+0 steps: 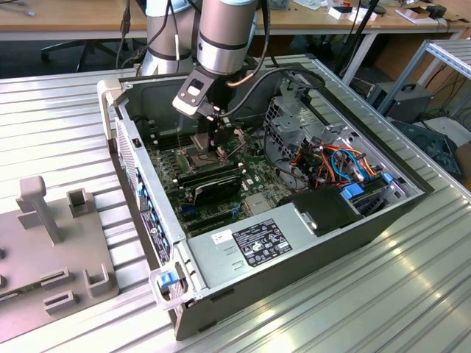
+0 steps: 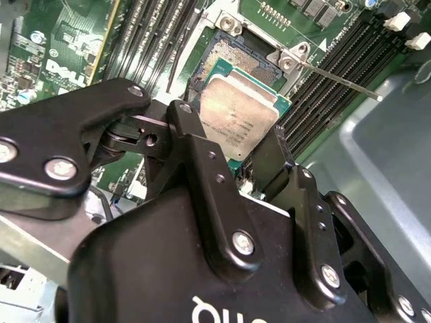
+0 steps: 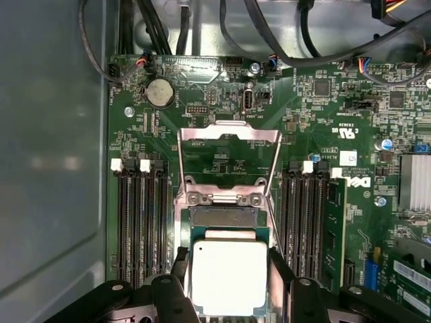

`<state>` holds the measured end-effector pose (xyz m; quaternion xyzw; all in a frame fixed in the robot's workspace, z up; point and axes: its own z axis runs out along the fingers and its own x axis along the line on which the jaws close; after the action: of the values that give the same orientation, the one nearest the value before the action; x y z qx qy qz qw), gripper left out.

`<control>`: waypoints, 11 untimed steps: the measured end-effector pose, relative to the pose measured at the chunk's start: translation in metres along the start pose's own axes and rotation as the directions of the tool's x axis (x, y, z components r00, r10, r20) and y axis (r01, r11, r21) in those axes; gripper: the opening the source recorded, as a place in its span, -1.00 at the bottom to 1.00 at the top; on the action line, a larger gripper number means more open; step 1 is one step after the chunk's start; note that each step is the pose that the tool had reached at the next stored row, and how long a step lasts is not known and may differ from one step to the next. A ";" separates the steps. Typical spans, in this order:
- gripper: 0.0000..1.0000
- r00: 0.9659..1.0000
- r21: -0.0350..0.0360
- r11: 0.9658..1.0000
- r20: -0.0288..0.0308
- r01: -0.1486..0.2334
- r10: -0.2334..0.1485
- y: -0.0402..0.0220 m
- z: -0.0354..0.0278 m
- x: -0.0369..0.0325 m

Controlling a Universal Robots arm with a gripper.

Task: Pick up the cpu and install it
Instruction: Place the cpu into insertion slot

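Standing by the bench, I see the arm reaching down into the open computer case, which lies on its side on the ribbed metal table. In the exterior view the gripper hangs over the green motherboard, at about eleven o'clock from the labelled power supply and just at twelve o'clock from the black graphics card. In both wrist views the gripper is clenched on the cpu, one black finger against each of two opposite edges, silver-grey top facing up. The chip sits directly over the socket, covering part of it while a strip of the dark pin field is exposed beyond its edge; I cannot tell whether it touches the pins. The socket's metal frame stands swung open, and the thin lever sticks out beside it. Rows of memory slots flank the socket. A grey fixture rests at nine o'clock from the case.
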<state>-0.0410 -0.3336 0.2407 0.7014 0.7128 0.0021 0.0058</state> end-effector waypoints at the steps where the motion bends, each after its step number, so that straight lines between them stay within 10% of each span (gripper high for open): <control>1: 0.09 1.000 0.000 1.000 0.000 0.000 0.000 0.0000 0.0019 0.0002; 11: 0.09 1.000 0.000 1.000 0.000 0.000 0.000 -0.0001 0.0070 0.0005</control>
<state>-0.0410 -0.3331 0.2337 0.7014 0.7128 0.0021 0.0059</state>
